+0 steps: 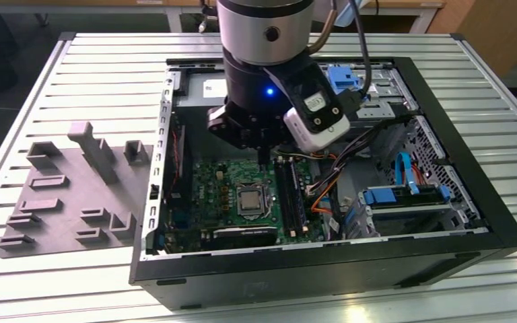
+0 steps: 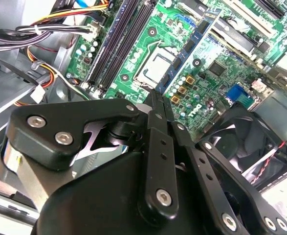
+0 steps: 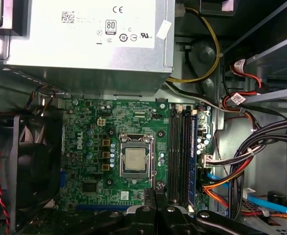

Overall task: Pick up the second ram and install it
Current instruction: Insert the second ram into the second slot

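Currently the tool (image 1: 263, 145) hangs inside the open computer case (image 1: 330, 269). Its fingers (image 2: 155, 147) are pinched together on one end of the second ram (image 2: 187, 51). The stick is held roughly level and points sideways from the fingertips, above the motherboard (image 3: 89, 147). A row of black chips shows along its face in the second wrist view. It is not seated in any slot.

- Directly beneath the tool: green board, with the processor socket (image 3: 135, 159) and the long dark memory slots (image 3: 180, 152) both close by. The slots run side by side.
- A little farther out, on the slot side: a bundle of black, orange and red cables (image 3: 251, 166).
- On the socket side: a black fan (image 3: 31, 166) against the case wall.
- Past the board's edge: the grey power supply (image 3: 84, 39).
- Outermost, outside the case and well apart from the tool: a grey tray (image 1: 70, 195) with raised blocks lies flat on the slatted bench (image 1: 106, 67).
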You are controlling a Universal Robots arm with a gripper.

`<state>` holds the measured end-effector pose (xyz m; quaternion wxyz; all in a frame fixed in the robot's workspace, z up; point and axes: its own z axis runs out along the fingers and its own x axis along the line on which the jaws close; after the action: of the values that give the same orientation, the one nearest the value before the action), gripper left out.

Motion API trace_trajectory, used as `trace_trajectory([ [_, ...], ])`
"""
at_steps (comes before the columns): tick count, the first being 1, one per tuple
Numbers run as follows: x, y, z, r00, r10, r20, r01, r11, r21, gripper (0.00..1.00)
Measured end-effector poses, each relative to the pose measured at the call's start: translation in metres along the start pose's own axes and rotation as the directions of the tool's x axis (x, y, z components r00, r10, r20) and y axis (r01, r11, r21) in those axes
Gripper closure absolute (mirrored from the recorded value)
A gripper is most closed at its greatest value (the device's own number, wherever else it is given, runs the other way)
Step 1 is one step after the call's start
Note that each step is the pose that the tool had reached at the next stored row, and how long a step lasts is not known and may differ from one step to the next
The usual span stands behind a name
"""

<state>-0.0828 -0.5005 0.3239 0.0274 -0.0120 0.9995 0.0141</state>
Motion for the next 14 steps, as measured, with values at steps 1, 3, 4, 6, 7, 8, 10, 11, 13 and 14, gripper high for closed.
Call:
trace_trajectory([
  [1, -0.0003, 0.0000, 0.0001, 1.0000, 0.000, 0.0000, 0.000, 1.0000, 0.0000, 0.89],
  [3, -0.0009, 0.0000, 0.0001, 1.0000, 0.000, -0.0001, 0.000, 1.0000, 0.0002, 0.89],
  [4, -0.0011, 0.0000, 0.0002, 1.0000, 0.000, -0.0001, 0.000, 1.0000, 0.0002, 0.89],
  [6, -0.0017, 0.0000, 0.0004, 1.0000, 0.000, 0.0000, 0.000, 1.0000, 0.0001, 0.89],
  [7, -0.0020, -0.0001, 0.0005, 1.0000, 0.000, 0.0000, 0.000, 1.0000, 0.0002, 0.89],
  [8, -0.0023, -0.0001, 0.0006, 1.0000, 0.000, -0.0001, 0.000, 1.0000, 0.0001, 0.89],
  [10, -0.0029, -0.0001, 0.0007, 1.0000, 0.000, -0.0001, 0.000, 1.0000, 0.0001, 0.89],
  [11, -0.0033, -0.0001, 0.0008, 1.0000, 0.000, 0.0000, 0.000, 1.0000, 0.0001, 0.89],
  [13, -0.0040, -0.0001, 0.0010, 1.0000, 0.000, -0.0001, 0.000, 1.0000, 0.0002, 0.89],
  [14, -0.0043, -0.0001, 0.0011, 1.0000, 0.000, -0.0001, 0.000, 1.0000, 0.0002, 0.89],
])
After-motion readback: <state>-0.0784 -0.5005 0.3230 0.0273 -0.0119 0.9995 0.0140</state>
